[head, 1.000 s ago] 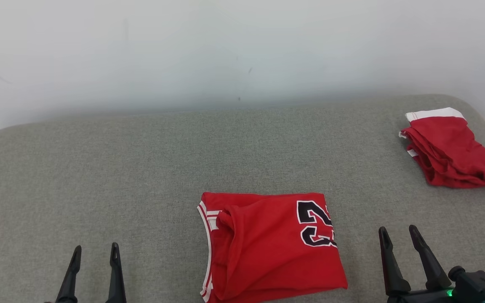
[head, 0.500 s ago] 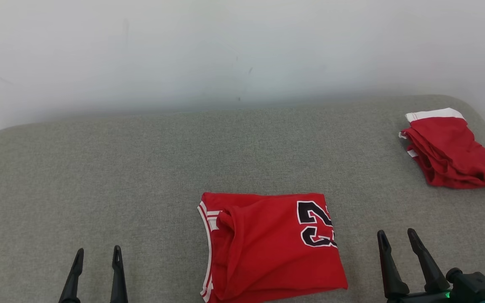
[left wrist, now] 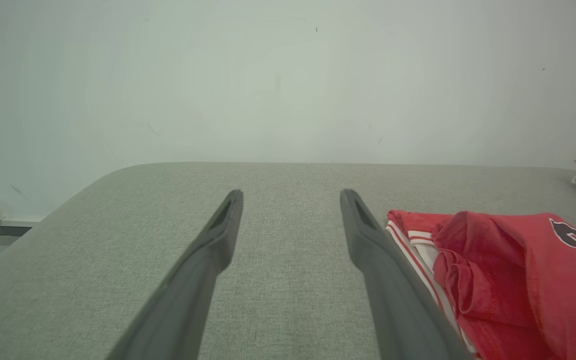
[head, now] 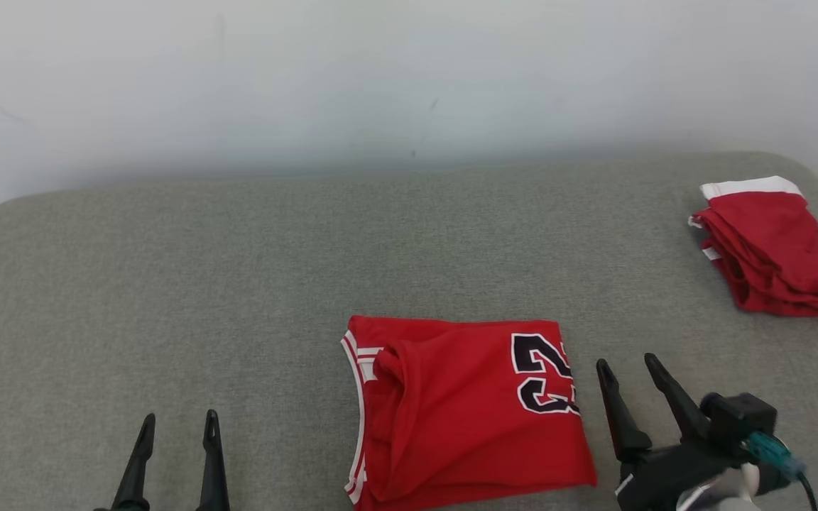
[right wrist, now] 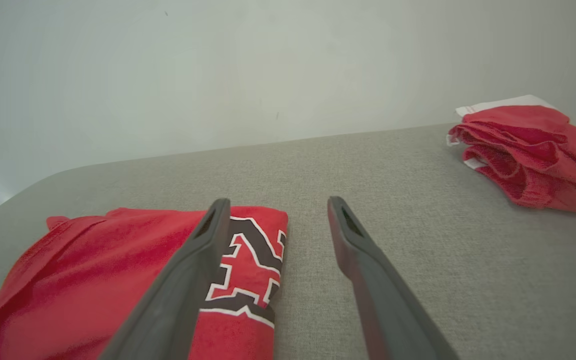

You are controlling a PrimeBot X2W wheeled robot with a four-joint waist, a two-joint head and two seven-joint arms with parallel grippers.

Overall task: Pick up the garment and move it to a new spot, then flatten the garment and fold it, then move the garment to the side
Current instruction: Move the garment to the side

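Two of three steps look done, w/ one left. Red jersey lies folded into a tidy rectangle at the front-middle of the grey padded surface, number patch up, so pick-up, flatten & fold seem finished. It isn't at the side yet, so that move is prob. what's left. Right gripper sits just beside the jersey's right edge, jaws wide apart, nothing held. Left gripper is well apart to the left, jaws also spread, empty. Another folded red garment rests at the far right corner, likely the side to aim for.
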